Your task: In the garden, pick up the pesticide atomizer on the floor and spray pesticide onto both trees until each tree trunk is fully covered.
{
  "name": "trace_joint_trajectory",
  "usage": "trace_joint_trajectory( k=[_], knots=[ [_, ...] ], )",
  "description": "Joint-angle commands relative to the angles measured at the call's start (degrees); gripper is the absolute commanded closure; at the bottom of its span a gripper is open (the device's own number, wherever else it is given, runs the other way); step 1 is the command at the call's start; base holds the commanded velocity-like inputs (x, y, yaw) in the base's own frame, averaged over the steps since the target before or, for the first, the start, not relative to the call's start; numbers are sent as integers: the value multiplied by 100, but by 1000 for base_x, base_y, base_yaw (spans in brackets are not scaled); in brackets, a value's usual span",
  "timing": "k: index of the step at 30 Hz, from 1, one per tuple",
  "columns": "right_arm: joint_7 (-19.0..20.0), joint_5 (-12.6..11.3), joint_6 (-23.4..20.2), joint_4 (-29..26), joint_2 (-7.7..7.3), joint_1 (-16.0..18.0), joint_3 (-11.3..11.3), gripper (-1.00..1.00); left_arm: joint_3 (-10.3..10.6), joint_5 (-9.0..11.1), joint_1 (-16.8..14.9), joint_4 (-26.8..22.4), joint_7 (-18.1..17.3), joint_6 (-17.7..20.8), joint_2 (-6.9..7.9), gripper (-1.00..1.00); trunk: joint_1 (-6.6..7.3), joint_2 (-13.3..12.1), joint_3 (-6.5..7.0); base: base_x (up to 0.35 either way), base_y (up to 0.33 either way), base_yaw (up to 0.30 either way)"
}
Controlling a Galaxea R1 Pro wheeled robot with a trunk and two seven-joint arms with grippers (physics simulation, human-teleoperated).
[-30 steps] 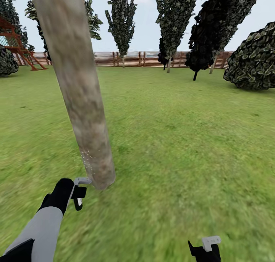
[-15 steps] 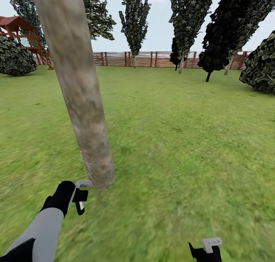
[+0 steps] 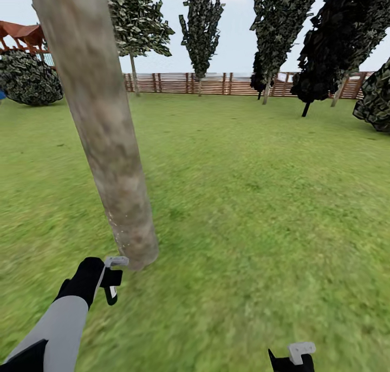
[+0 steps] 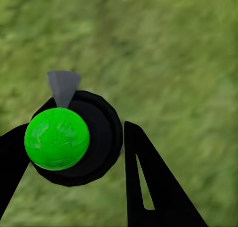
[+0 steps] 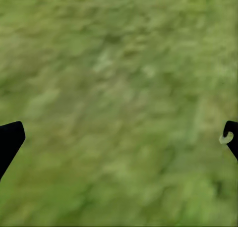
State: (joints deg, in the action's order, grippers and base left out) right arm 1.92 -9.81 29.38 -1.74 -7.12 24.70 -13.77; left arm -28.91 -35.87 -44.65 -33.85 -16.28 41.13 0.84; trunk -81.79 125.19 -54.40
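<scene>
A thick mottled grey-beige tree trunk [image 3: 103, 123] rises from the grass lawn [image 3: 254, 198] just ahead on the left, leaning across the head view. A few pale specks dot its bark near the base. My left gripper [image 3: 112, 279] hovers low beside the trunk's foot, a short gap away. In the left wrist view it [image 4: 74, 155] is shut on the pesticide atomizer [image 4: 79, 138], a round black body with a bright green ball on top and a grey nozzle cone [image 4: 63, 85]. My right gripper [image 3: 295, 358] hangs open over bare grass, also seen from the right wrist [image 5: 119, 142].
A reddish-brown slat fence [image 3: 216, 83] closes the far side, with several tall dark-leaved trees [image 3: 201, 25] in front of it. A round bush [image 3: 30, 79] and a red-roofed play structure [image 3: 21, 36] stand at far left, another bush [image 3: 376, 101] at far right.
The whole picture has shifted right, so the camera has turned left. The trunk's base sits slightly further left in the picture. My left gripper stays by the trunk's foot.
</scene>
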Motion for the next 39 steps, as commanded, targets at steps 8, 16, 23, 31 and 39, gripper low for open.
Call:
trace_joint_trajectory(
  k=[8, 16, 23, 31, 39],
  knots=[
    [0, -4, -1, -36, 9, 0, 27, -100, 1, 10, 0, -17, 2, -20, -26, 100, 0, 0, -26, 232, -186, 259],
    [3, -2, -2, -651, 9, 0, 31, -100, 7, 10, 0, -25, 2, -71, -47, 100, 0, 0, -54, 34, -268, 256],
    [2, 11, 5, -842, -58, 0, 17, -100, -8, 10, 0, -37, 2, -79, -46, 100, 0, 0, -60, 81, -256, 46],
    [2, 14, 6, -820, -79, -6, -3, -100, -10, 10, 0, -43, 22, -73, -14, 100, 0, 0, -60, 275, -65, 30],
    [2, 14, 6, -819, -104, -8, -3, -100, -5, -3, 0, -47, 37, -62, 15, 100, 0, 0, -60, 16, 0, 262]
  ],
)
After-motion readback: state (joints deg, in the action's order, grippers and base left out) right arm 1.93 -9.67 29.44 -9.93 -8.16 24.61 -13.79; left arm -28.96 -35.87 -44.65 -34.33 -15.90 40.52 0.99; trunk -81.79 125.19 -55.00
